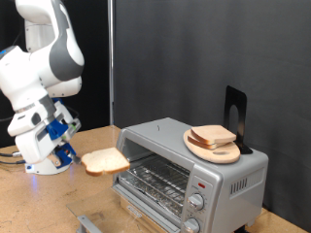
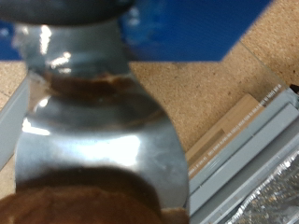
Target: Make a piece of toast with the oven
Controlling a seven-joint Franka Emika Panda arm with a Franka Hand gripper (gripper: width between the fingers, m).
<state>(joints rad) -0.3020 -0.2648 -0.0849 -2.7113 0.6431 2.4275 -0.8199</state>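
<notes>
The piece of toast (image 1: 104,162), pale with a tan-brown crust, hangs flat in the air just off the oven's open mouth on the exterior view's left. My gripper (image 1: 78,155) is shut on a metal utensil that holds it. In the wrist view a shiny metal utensil (image 2: 103,140) fills much of the frame, with the brown crust of the toast (image 2: 84,207) beneath it. The silver oven (image 1: 228,175) stands at the exterior view's right. Its door (image 1: 146,201) is folded down, the wire rack (image 1: 160,178) is exposed, and two knobs (image 1: 197,202) sit on the front.
A round wooden board (image 1: 214,148) on top of the oven carries two more bread slices (image 1: 213,135), and a black stand (image 1: 236,116) rises behind it. The wooden table (image 1: 39,204) spreads below. A dark curtain backs the scene.
</notes>
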